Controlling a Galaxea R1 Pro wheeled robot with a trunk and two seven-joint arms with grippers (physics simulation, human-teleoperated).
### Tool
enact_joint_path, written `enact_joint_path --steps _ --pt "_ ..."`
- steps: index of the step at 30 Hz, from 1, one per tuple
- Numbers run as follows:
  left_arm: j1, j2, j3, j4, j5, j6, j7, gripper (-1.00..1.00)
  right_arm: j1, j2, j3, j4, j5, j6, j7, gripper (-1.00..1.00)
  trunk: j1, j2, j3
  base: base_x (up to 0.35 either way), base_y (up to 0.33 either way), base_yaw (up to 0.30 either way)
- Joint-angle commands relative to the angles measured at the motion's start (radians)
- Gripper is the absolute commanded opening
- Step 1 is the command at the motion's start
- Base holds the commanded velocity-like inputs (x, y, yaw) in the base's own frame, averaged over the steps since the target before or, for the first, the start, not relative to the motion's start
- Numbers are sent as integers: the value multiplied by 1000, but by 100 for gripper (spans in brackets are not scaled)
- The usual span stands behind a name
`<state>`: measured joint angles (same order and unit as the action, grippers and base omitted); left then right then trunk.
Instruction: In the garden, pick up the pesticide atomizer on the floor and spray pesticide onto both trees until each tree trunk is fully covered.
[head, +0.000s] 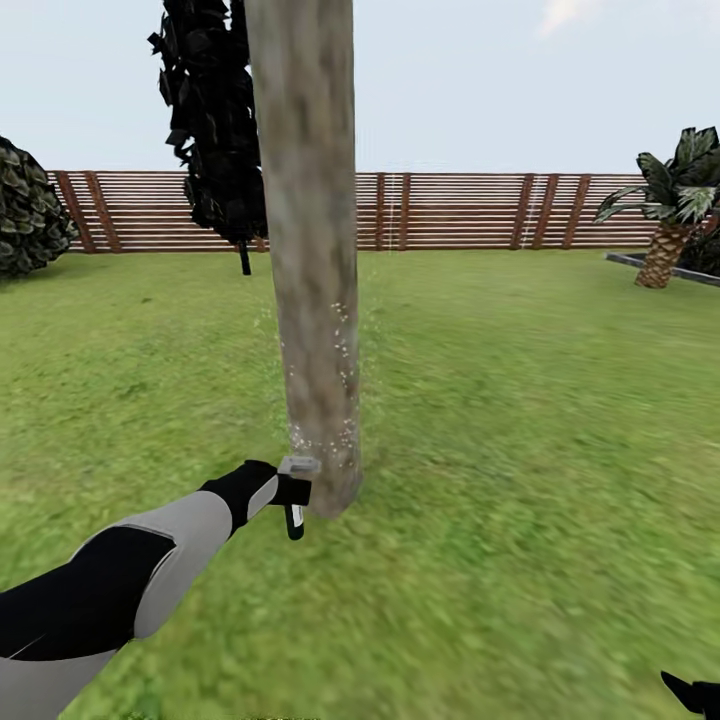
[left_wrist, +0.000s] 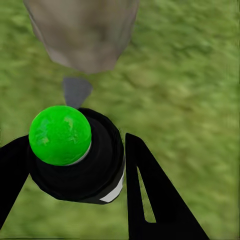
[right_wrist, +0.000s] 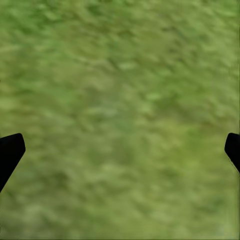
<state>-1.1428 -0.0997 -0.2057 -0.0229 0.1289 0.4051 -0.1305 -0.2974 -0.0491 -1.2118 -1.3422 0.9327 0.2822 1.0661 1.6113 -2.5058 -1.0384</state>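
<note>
The left hand (head: 292, 497) is closed around the pesticide atomizer (head: 295, 490), which it holds low, just beside the base of the tree trunk (head: 310, 250). In the left wrist view the atomizer (left_wrist: 75, 160) sits between the two black fingers (left_wrist: 150, 190): a black round body with a bright green ball on top and a grey nozzle that points toward the trunk (left_wrist: 82, 32). What is inside the atomizer cannot be seen, because its body is not transparent. Small pale droplets (head: 345, 370) float around the lower part of the trunk, mostly on its right side and near its foot.

The right hand (right_wrist: 120, 145) is wide open and holds nothing; its two dark fingertips (right_wrist: 9, 152) show at the opposite edges of the right wrist view, with only grass between them. In the head view a small black piece of it (head: 692, 693) shows at the lower right corner, well apart from the trunk.

The lawn (head: 520, 420) is open on every side of the trunk. The wooden fence (head: 450, 210) closes the garden far behind (it runs across the whole width). A dark narrow tree (head: 215, 120) stands behind the trunk to the left, a round bush (head: 30, 210) is at the far left edge, and a short palm (head: 670, 220) is at the far right beside a low dark border (head: 660, 268).
</note>
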Motion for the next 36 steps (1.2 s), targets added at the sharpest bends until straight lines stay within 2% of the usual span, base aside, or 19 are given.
enact_joint_path --steps 1,7,8,9,11,12,14,16,18,21,22,24,27,36 --pt "0 -1 -1 0 0 0 0 -100 0 0 0 0 0 0 0 100 0 0 0 0 -53 221" --pt "38 -4 -3 -22 -6 1 22 -100 0 0 0 0 0 0 1 100 0 0 0 0 -9 39" --pt "40 -8 -3 -30 -7 3 49 -100 0 0 1 0 0 0 0 100 0 0 0 0 -1 3" --pt "40 -12 -2 -44 -8 9 101 -100 1 0 1 0 0 0 0 100 0 0 0 0 0 0" --pt "39 -18 -2 -117 -8 79 130 -100 1 0 0 0 0 0 0 100 0 0 0 0 0 0" --pt "39 -19 -2 -167 -9 136 134 -100 1 -1 0 0 0 0 0 100 0 0 0 0 0 0" --pt "39 -20 -2 -357 -9 336 139 -100 1 -5 0 0 0 0 0 100 0 0 0 0 0 0" --pt "38 -20 -3 -440 -11 398 141 -100 0 -5 0 0 0 0 0 100 0 0 0 0 0 0" --pt "35 -20 -3 -466 -14 417 141 -100 0 -6 -1 0 0 0 0 100 0 0 0 0 0 0" --pt "32 -17 -2 -477 -69 427 141 -100 0 -6 -1 0 0 0 0 100 0 0 1 0 0 -77" --pt "31 -17 -2 -486 -101 455 141 -100 0 -6 -1 0 0 0 0 100 0 0 2 0 0 -157" --pt "31 -17 -1 -539 -148 552 141 -100 0 -6 -2 0 0 0 0 100 0 0 4 0 0 -119" --pt "28 -17 0 -559 -156 573 141 -100 0 -6 -2 0 0 0 0 100 0 0 4 0 0 -24" --pt "-167 -18 0 -558 -154 587 141 -100 0 -6 -2 0 -1 0 0 100 0 0 4 0 0 -2"
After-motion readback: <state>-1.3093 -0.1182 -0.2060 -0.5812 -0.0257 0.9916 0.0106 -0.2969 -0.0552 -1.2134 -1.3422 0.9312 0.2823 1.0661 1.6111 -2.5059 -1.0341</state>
